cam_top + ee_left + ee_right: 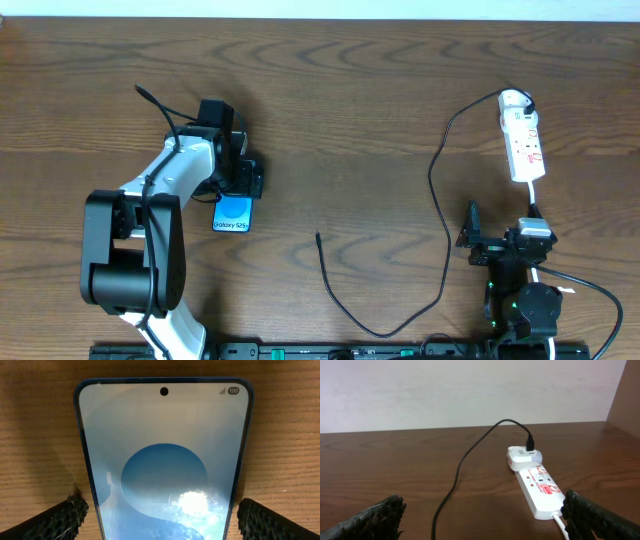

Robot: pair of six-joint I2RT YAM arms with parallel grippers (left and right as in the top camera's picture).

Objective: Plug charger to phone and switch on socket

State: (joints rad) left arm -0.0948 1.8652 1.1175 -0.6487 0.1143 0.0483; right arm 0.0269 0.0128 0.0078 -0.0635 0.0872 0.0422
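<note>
**Phone straddled, not yet gripped**

Left gripper stands wide open astride the phone. Right gripper is wide open and empty. The charger tip lies apart, right of the phone, with the socket farther right. Recommend closing squarely on the phone's long edges and keeping the port end free.

One phone. One charger. One socket, with one white plug at its end. Two arms: left arm and right arm. Two claws: left claw and right claw. One tabletop.
</note>
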